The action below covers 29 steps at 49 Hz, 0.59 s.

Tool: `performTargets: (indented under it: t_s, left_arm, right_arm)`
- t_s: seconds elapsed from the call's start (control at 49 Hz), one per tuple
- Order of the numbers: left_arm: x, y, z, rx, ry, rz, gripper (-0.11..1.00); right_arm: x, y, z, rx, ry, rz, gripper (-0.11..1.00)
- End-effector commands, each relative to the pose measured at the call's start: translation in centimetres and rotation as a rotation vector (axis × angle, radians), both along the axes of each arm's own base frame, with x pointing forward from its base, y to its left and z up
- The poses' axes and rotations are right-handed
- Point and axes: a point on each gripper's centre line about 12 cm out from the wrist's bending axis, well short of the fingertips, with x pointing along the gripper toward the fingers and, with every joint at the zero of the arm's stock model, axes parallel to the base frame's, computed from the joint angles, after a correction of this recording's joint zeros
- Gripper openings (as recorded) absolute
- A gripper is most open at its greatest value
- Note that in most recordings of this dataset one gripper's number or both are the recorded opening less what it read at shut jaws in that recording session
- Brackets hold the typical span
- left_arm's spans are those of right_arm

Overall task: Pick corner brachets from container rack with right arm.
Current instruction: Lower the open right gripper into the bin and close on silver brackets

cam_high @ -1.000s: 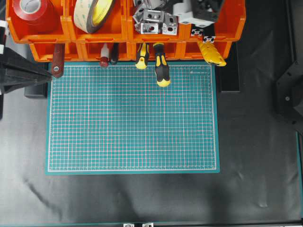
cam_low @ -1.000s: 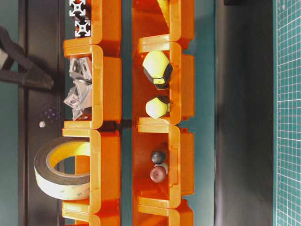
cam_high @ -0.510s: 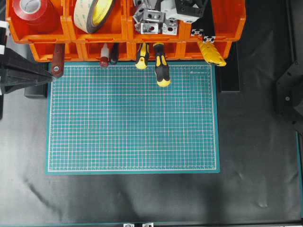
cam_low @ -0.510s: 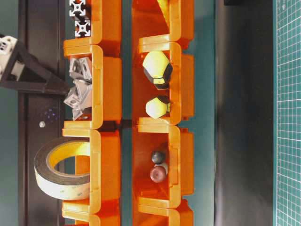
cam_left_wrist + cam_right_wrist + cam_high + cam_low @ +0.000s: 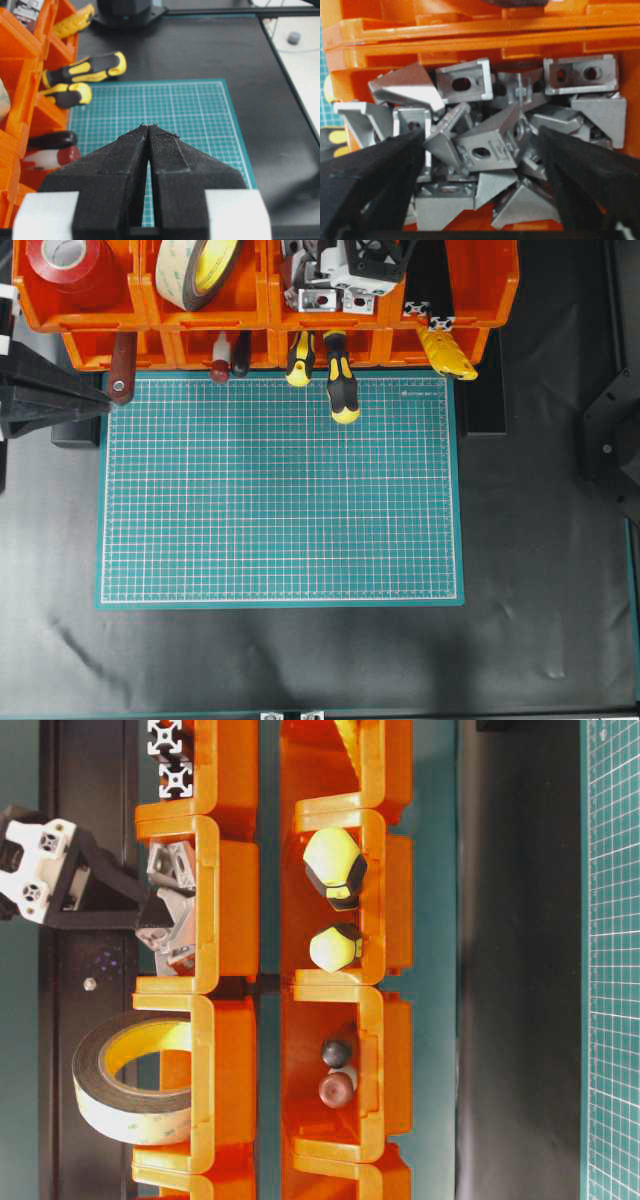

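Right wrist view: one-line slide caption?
Open right hand straddles the pile of corner brackets in the orange bin.

From my remote seat this reads as a workshop bench. A green gridded cutting mat (image 5: 280,490) lies on a black covered tabletop (image 5: 540,540). Along its far edge stands a two-tier rack of bright orange plastic open-front bins (image 5: 480,290), stocked like a tool store: yellow-and-black handled screwdrivers (image 5: 340,385), a red roll of tape (image 5: 70,265), a cream roll of double-sided tape (image 5: 130,1080), black slotted aluminium extrusion bars (image 5: 168,760), and a heap of small silver-grey cast-metal corner brackets (image 5: 490,145).
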Motion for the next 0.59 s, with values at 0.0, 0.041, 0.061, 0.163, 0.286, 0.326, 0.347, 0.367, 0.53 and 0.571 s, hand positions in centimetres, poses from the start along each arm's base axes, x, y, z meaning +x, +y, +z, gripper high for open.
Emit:
performTargets:
  t_s: [0.0,0.041,0.061,0.163,0.286,0.326,0.347,0.367,0.53,0.571]
  left_arm:
    - [0.1,0.0,1.2,-0.002,-0.032,0.002,0.00]
    - [0.1,0.0,1.2,-0.002,-0.031,0.002,0.00]
    - [0.1,0.0,1.2,-0.003,-0.031,0.002,0.00]
    - [0.1,0.0,1.2,-0.002,-0.032,0.002,0.00]
    - [0.1,0.0,1.2,-0.003,-0.032,0.002,0.00]
    - [0.1,0.0,1.2,-0.002,-0.034,0.002,0.00]
    - [0.1,0.0,1.1,-0.003,-0.031,0.002,0.00]
    - [0.1,0.1,1.2,-0.003,-0.034,0.004,0.00]
    - [0.1,0.0,1.2,-0.003,-0.032,0.002,0.00]
    - [0.1,0.0,1.1,-0.002,-0.031,0.002,0.00]
  right_arm:
    - [-0.5,0.0,1.4,-0.003,-0.030,-0.021,0.74]
    - [-0.6,0.1,1.5,0.001,-0.034,-0.026,0.66]
    - [-0.5,0.1,1.6,0.001,-0.037,-0.029,0.62]
    - [-0.4,0.4,2.1,-0.001,-0.053,-0.025,0.56]
    - [-0.2,0.9,3.3,-0.017,-0.084,-0.006,0.56]
    - [-0.2,1.0,3.6,-0.019,-0.092,-0.005,0.56]
    - [-0.2,1.1,3.7,-0.020,-0.095,-0.003,0.56]
    - [-0.2,1.1,3.9,-0.021,-0.098,-0.003,0.56]
    - [-0.2,1.5,5.3,-0.030,-0.132,0.007,0.56]
    - [-0.2,1.7,5.8,-0.035,-0.142,0.009,0.56]
